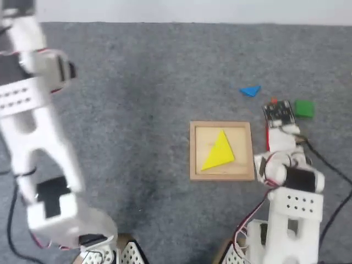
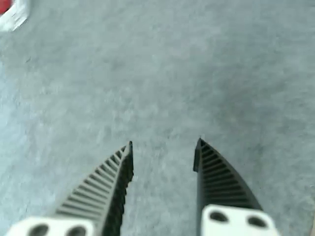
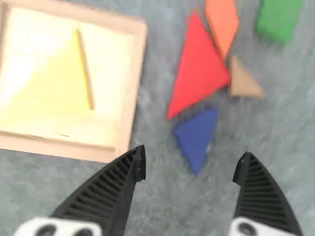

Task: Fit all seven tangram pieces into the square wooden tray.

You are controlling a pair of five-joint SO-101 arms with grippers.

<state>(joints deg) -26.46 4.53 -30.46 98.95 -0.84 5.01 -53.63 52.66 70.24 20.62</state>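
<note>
The grey desk (image 1: pixel 137 99) carries the square wooden tray (image 1: pixel 221 125), one large yellow triangle (image 1: pixel 220 151) lying inside it. Beside the tray lie the red triangle (image 3: pixel 199 69), then the dark blue triangle (image 3: pixel 195 135), orange parallelogram (image 3: pixel 221 19) and green square (image 3: pixel 278 19). The right gripper (image 3: pixel 192 160) hangs spread above the blue piece; the left gripper (image 2: pixel 165 142) is spread over bare desk. Blue lies so near red that a closing grip could shove both, or slip off the flat edge.

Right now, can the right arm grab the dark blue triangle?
Probably yes. The right gripper is open right by the dark blue triangle, with nothing in between. The red triangle lies close beside it and might get bumped.
</note>
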